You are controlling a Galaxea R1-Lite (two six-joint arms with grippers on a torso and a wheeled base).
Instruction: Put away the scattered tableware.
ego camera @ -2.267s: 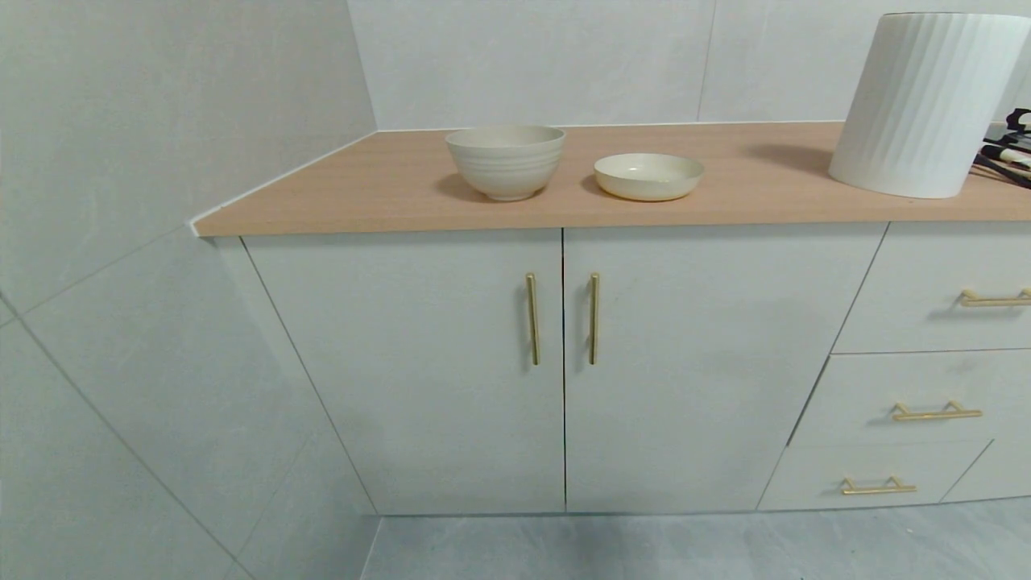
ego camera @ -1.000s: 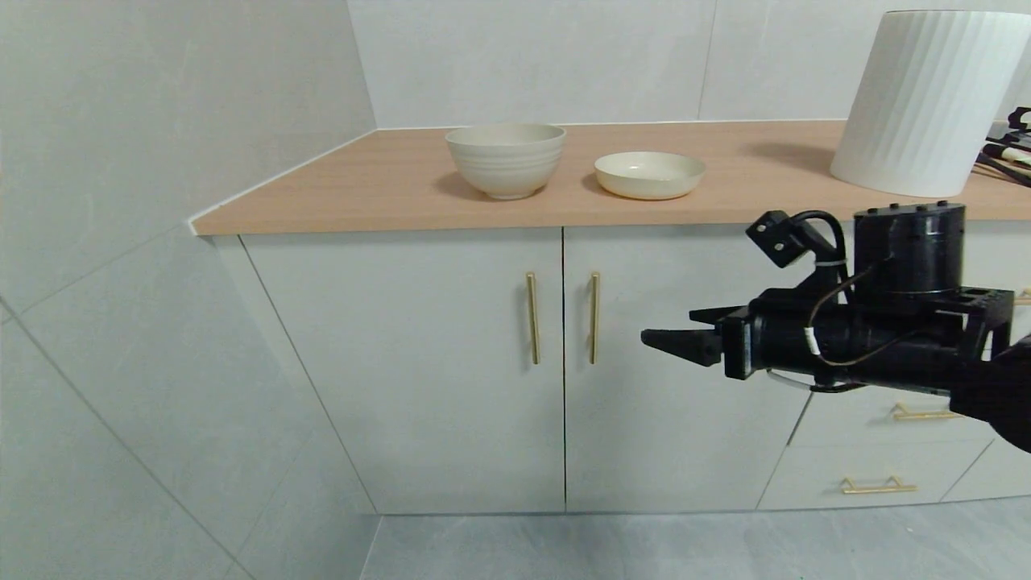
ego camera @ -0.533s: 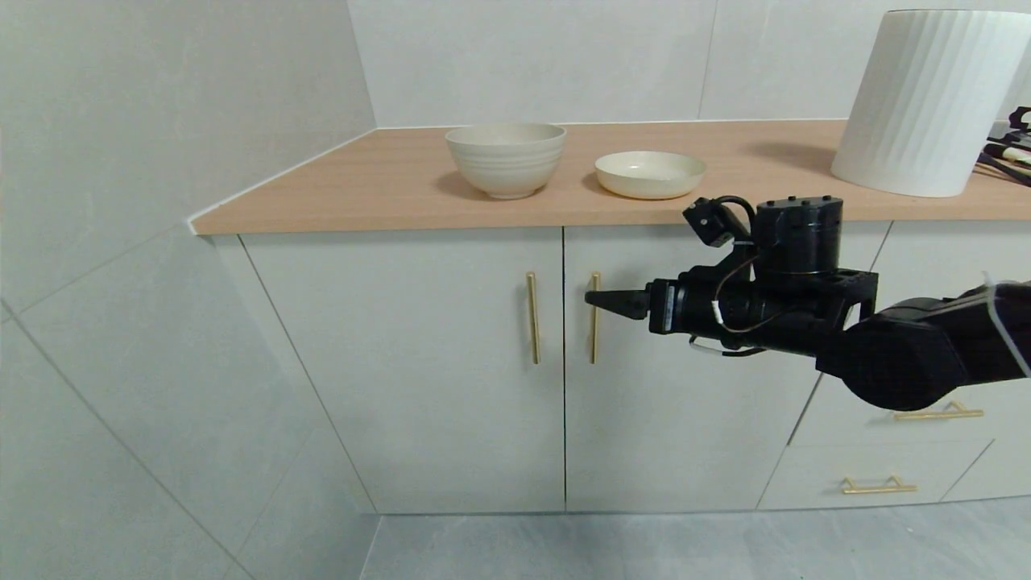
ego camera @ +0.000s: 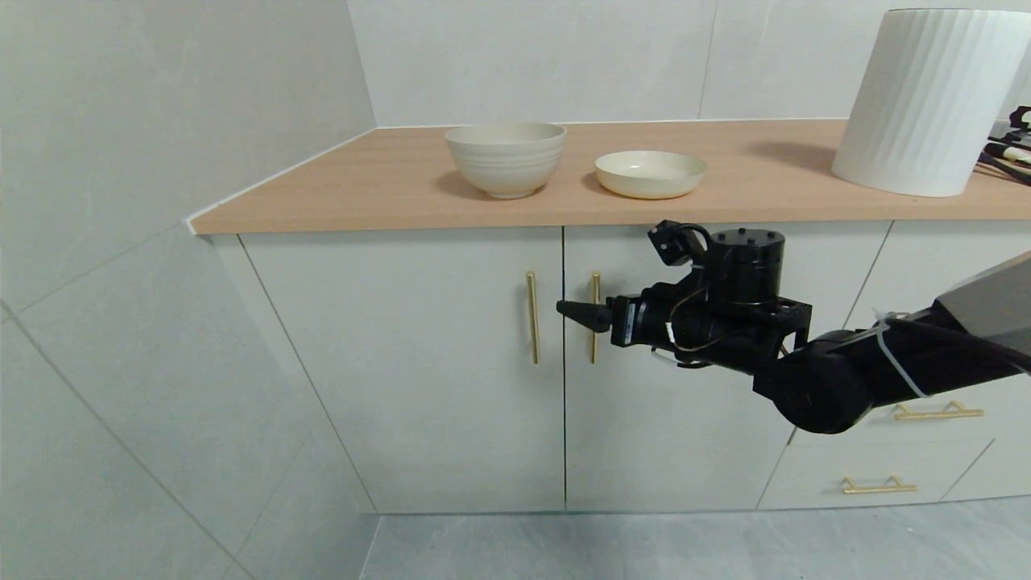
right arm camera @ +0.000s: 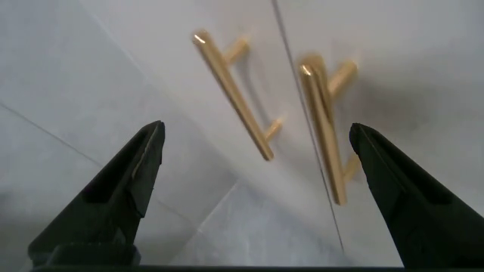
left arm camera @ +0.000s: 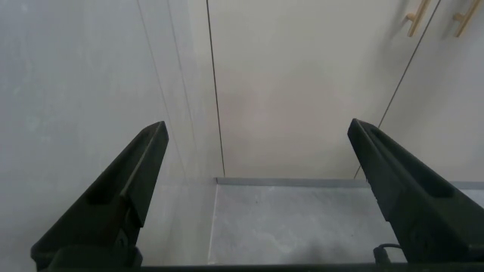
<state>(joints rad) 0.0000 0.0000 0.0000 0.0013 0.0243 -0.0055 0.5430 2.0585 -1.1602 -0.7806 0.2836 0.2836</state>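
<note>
The right gripper point(ego camera: 569, 311) is held spread at the upright door handles point(ego camera: 532, 317), under the counter edge point(ego camera: 378, 219). Bowl point(ego camera: 506, 159) and dish point(ego camera: 649, 174) are set mouth-up; the left gripper point(left arm camera: 257, 130) is spread.

Right arm point(ego camera: 846, 370) extends level, right jaws spread wide; left jaws spread too.

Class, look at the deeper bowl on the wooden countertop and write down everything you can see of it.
The deeper bowl is pale beige, matte, with horizontal ridges ringing its outer wall and a narrow foot. It stands upright on the wooden countertop, near its front edge, above the left cabinet door. The shallow dish sits to its right, apart. Only the countertop touches it; its inside is hidden.
</note>
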